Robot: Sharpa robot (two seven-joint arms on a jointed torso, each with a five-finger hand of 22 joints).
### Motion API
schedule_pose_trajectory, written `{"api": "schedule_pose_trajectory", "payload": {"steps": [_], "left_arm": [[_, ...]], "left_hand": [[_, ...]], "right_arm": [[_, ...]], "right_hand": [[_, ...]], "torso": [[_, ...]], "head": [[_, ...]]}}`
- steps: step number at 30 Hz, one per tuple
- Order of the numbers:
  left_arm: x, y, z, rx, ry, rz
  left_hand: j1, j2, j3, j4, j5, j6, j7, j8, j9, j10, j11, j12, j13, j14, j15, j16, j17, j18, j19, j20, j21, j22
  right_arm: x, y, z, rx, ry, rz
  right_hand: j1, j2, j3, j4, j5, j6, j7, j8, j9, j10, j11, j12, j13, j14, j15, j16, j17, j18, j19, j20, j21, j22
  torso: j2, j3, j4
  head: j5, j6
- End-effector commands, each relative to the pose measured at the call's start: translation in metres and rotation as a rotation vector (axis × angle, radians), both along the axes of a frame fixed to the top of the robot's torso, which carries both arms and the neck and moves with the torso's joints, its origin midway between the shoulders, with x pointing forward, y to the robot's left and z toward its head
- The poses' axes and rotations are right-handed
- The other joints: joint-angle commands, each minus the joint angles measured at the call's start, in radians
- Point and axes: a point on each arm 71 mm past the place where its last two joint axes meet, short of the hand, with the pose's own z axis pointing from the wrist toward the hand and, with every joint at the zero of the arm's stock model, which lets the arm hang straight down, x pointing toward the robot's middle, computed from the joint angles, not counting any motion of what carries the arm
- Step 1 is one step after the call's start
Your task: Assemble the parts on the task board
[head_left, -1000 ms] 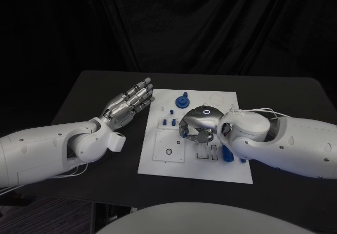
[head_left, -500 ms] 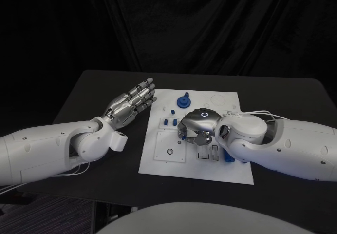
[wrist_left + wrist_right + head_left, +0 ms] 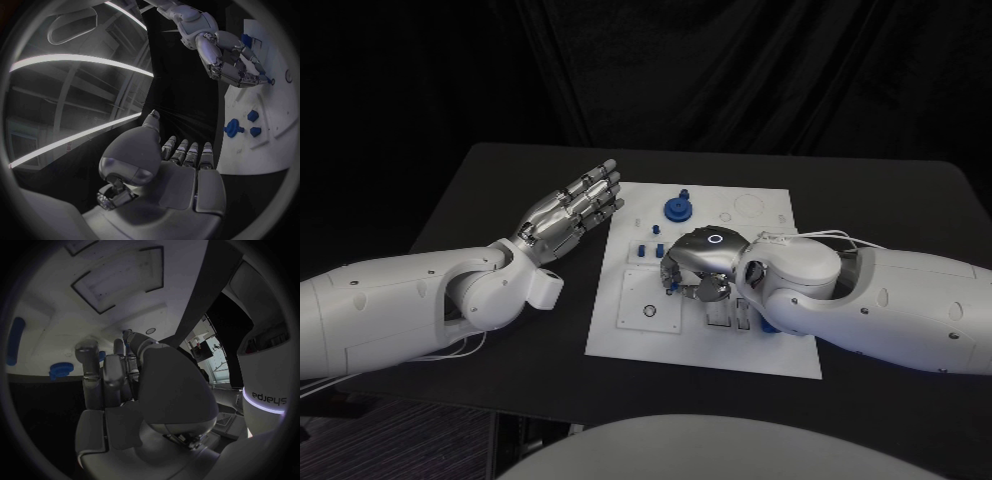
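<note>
The white task board [image 3: 626, 336] lies mid-table. My right hand [image 3: 701, 264] hovers low over its middle with fingers curled down, pinching a small blue part [image 3: 674, 284] at the fingertips; a blue peg on the board beyond [image 3: 101, 356] peeks out between the fingers in the right wrist view. A round blue part with a peg [image 3: 675, 208] stands near the board's far edge. Small blue pegs [image 3: 646, 250] sit just left of the right hand. A long blue part [image 3: 769, 322] lies half hidden by the right arm. My left hand [image 3: 568, 211] is open and flat beside the board's left edge, holding nothing.
Rectangular recesses [image 3: 119, 272] and a small round hole [image 3: 649, 312] mark the board's near half. A faint circular outline [image 3: 749, 207] sits at the far right corner. The black table [image 3: 877, 200] extends bare around the board.
My right hand has crept slightly to the left over the board, still pinching the small blue part. The left hand has not moved.
</note>
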Motion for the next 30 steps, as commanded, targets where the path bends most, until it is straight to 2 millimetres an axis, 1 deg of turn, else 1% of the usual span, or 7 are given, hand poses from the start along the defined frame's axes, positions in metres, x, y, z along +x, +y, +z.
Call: {"api": "schedule_pose_trajectory", "payload": {"steps": [1, 5, 7, 11, 15, 22, 30], "left_arm": [[-0.0006, 0.0012, 0.0098, -0.101, -0.106, 0.027], [-0.0005, 0.0008, 0.0096, -0.101, -0.103, 0.026], [-0.0003, 0.0011, 0.0094, -0.101, -0.102, 0.027], [0.0002, 0.0016, 0.0090, -0.098, -0.099, 0.028], [0.0007, 0.0011, 0.0084, -0.097, -0.097, 0.025], [0.0011, 0.0004, 0.0075, -0.096, -0.092, 0.022], [0.0015, 0.0008, 0.0066, -0.093, -0.088, 0.021]], "left_hand": [[0.008, 0.000, 0.006, 0.001, 0.006, -0.002, 0.009, -0.004, -0.001, 0.001, 0.005, 0.006, 0.001, 0.003, 0.007, -0.004, -0.001, -0.018, 0.001, 0.009, -0.003, -0.001], [0.009, 0.000, 0.006, 0.001, 0.007, -0.002, 0.010, -0.004, -0.001, 0.001, 0.005, 0.006, 0.001, 0.003, 0.008, -0.004, -0.001, -0.018, 0.001, 0.009, -0.003, -0.001], [0.009, 0.000, 0.007, 0.001, 0.008, -0.002, 0.010, -0.004, -0.001, 0.001, 0.004, 0.006, 0.001, 0.003, 0.008, -0.004, -0.001, -0.019, 0.001, 0.009, -0.003, -0.001], [0.009, 0.000, 0.007, 0.001, 0.008, -0.002, 0.010, -0.004, -0.001, 0.001, 0.004, 0.006, 0.001, 0.003, 0.008, -0.004, -0.001, -0.019, 0.001, 0.009, -0.003, -0.001], [0.014, 0.000, 0.010, -0.002, 0.016, -0.003, 0.013, -0.004, -0.001, 0.000, 0.004, 0.006, 0.000, 0.003, 0.009, -0.004, -0.001, -0.019, 0.001, 0.010, -0.003, -0.001], [0.018, 0.000, 0.013, -0.005, 0.026, -0.003, 0.015, -0.004, -0.001, -0.002, 0.005, 0.006, 0.000, 0.003, 0.011, -0.004, -0.001, -0.020, 0.001, 0.010, -0.003, -0.001], [0.020, -0.001, 0.015, -0.006, 0.030, -0.002, 0.016, -0.004, -0.001, -0.002, 0.005, 0.006, 0.000, 0.003, 0.011, -0.004, -0.001, -0.021, 0.001, 0.010, -0.003, -0.001]], "right_arm": [[-0.0010, 0.0010, -0.0026, -0.009, -0.001, -0.007], [-0.0024, 0.0019, -0.0038, -0.008, 0.003, -0.004], [-0.0029, 0.0021, -0.0041, -0.008, 0.004, -0.003], [-0.0033, 0.0021, -0.0046, -0.008, 0.005, -0.002], [-0.0033, 0.0022, -0.0050, -0.010, 0.007, -0.003], [-0.0043, 0.0028, -0.0055, -0.014, 0.011, 0.000], [-0.0051, 0.0029, -0.0056, -0.012, 0.012, 0.002]], "right_hand": [[-0.008, 0.002, -0.004, -0.002, -0.002, 0.007, 0.002, 0.001, 0.008, 0.009, 0.001, -0.004, -0.002, -0.006, 0.002, -0.006, -0.002, -0.004, -0.001, 0.001, -0.004, 0.074], [-0.008, 0.001, -0.004, -0.002, -0.003, 0.007, 0.002, 0.000, 0.008, 0.009, 0.001, -0.005, -0.002, -0.006, 0.002, -0.006, -0.002, -0.004, -0.001, 0.001, -0.004, 0.074], [-0.008, 0.001, -0.004, -0.002, -0.003, 0.007, 0.002, 0.000, 0.008, 0.009, 0.001, -0.005, -0.002, -0.006, 0.002, -0.006, -0.002, -0.004, -0.001, 0.001, -0.004, 0.074], [-0.008, 0.001, -0.004, -0.002, -0.003, 0.007, 0.002, 0.000, 0.008, 0.009, 0.001, -0.005, -0.002, -0.006, 0.002, -0.006, -0.002, -0.004, -0.001, 0.001, -0.004, 0.074], [-0.008, 0.001, -0.004, -0.002, -0.003, 0.007, 0.002, 0.000, 0.008, 0.009, 0.001, -0.005, -0.002, -0.006, 0.002, -0.006, -0.002, -0.004, -0.001, 0.001, -0.004, 0.074], [-0.008, 0.001, -0.004, -0.002, -0.003, 0.007, 0.002, 0.000, 0.008, 0.009, 0.001, -0.005, -0.002, -0.006, 0.002, -0.006, -0.002, -0.004, -0.001, 0.001, -0.004, 0.074], [-0.010, 0.001, -0.005, -0.001, -0.004, 0.008, 0.002, 0.000, 0.009, 0.010, 0.002, -0.006, -0.003, -0.007, 0.002, -0.008, -0.005, -0.003, -0.001, 0.001, -0.007, 0.074]], "torso": [[0.001, 0.0005, 0.0007], [0.001, 0.0008, 0.0014], [-0.001, 0.0003, 0.0011], [0.000, 0.0001, 0.0012], [-0.001, -0.0004, 0.0003], [-0.001, 0.0004, -0.0002], [-0.001, -0.0004, 0.0003]], "head": [[-0.002, 0.000], [0.000, 0.000], [0.001, 0.000], [0.001, 0.000], [0.000, 0.000], [0.000, 0.000], [0.000, 0.000]]}}
